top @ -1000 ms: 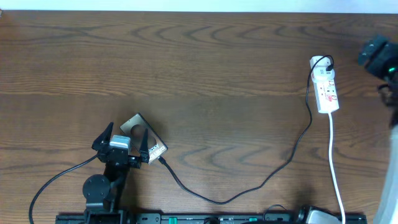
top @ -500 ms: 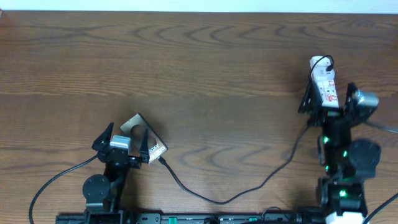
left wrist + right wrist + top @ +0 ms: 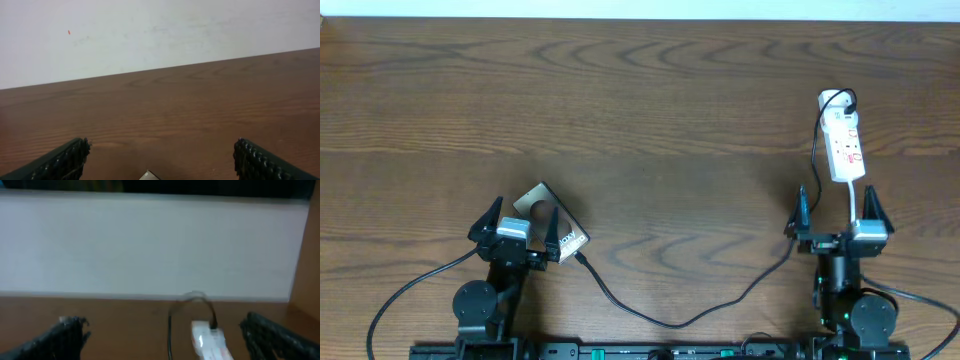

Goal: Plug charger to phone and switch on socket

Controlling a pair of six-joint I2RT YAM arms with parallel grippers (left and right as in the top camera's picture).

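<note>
Overhead: the socket (image 3: 844, 145) lies at the right. The phone (image 3: 570, 238) sits well left of it, below the wide-spread fingers of the left gripper (image 3: 518, 222). The charger (image 3: 720, 305) runs from socket to phone. The right gripper (image 3: 835, 210) gapes just beside the socket.
Left wrist: fingers (image 3: 60, 162) wide apart.
Right wrist: blurred, with the socket (image 3: 210, 342) ahead.

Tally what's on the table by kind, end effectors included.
Phone: 1
Charger cable: 1
Power strip: 1
End effectors: 2 (left end effector, right end effector)
Total: 5
</note>
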